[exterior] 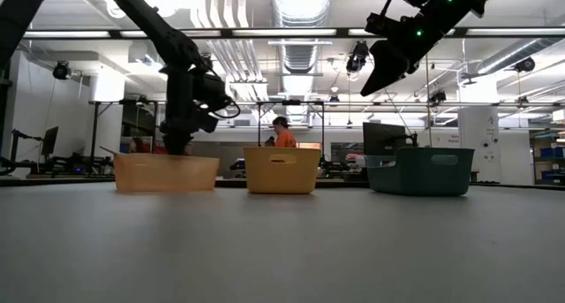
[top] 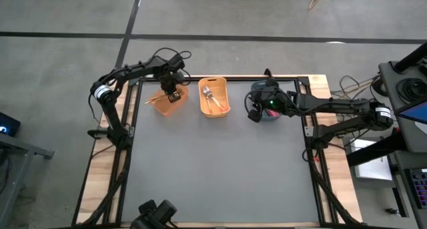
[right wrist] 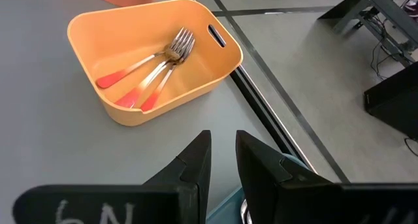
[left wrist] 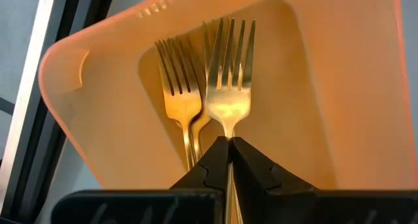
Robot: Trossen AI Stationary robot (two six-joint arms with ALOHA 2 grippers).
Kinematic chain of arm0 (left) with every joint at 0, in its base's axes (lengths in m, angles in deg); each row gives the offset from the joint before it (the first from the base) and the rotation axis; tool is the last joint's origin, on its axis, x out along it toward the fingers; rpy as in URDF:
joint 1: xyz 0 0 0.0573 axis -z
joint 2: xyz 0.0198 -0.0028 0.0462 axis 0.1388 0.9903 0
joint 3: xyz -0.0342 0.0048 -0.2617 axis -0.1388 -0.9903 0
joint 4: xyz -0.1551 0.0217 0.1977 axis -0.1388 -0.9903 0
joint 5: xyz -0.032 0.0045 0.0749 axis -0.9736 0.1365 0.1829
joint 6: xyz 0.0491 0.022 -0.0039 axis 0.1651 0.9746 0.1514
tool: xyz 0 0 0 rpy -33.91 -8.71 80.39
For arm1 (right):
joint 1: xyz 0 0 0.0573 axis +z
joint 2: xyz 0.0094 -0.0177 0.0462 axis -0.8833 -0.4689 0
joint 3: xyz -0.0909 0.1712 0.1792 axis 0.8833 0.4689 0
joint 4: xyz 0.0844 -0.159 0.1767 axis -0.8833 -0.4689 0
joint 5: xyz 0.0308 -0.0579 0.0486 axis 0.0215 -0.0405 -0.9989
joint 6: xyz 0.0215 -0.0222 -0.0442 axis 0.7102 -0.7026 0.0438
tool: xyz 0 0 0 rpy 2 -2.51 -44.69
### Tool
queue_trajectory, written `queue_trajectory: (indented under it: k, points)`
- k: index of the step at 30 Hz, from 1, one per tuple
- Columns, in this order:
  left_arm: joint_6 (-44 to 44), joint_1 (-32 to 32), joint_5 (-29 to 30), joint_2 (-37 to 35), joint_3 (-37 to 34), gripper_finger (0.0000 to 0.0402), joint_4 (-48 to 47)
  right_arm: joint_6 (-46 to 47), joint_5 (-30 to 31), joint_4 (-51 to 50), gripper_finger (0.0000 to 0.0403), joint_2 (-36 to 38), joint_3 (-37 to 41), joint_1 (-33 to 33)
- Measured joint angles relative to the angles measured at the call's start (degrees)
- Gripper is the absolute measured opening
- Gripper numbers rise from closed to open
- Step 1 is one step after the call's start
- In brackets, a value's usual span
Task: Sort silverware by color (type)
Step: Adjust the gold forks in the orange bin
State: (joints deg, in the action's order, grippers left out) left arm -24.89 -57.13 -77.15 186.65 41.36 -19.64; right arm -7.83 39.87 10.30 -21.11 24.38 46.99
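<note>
Left end effector [left wrist: 228,160] pinches 1 gold fork [left wrist: 228,87] inside peach bin [left wrist: 353,106].

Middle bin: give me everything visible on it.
The middle bin is a small yellow-orange rectangular tub, plastic by the look, with rounded corners and a slot handle in an end wall. It sits upright on the grey table, between the orange bin and the dark bin. Inside lie three silver-tined forks with red-pink handles, tines bunched together. No pincer touches it.
</note>
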Motion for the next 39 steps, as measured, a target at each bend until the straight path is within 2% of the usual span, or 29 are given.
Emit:
queue_trajectory:
  k: [26, 39]
  points:
    - [0.01, 0.00, 0.02, 0.05, -0.02, 0.0001, 2.54, 0.06, 0.00, -0.02, 0.0063, 0.00, 0.01, 0.00]
    - [-1.32, 0.00, -0.02, -0.52, -0.02, 0.0073, 1.97, 0.06, 0.00, -0.03, 0.0063, 0.00, 0.01, 0.00]
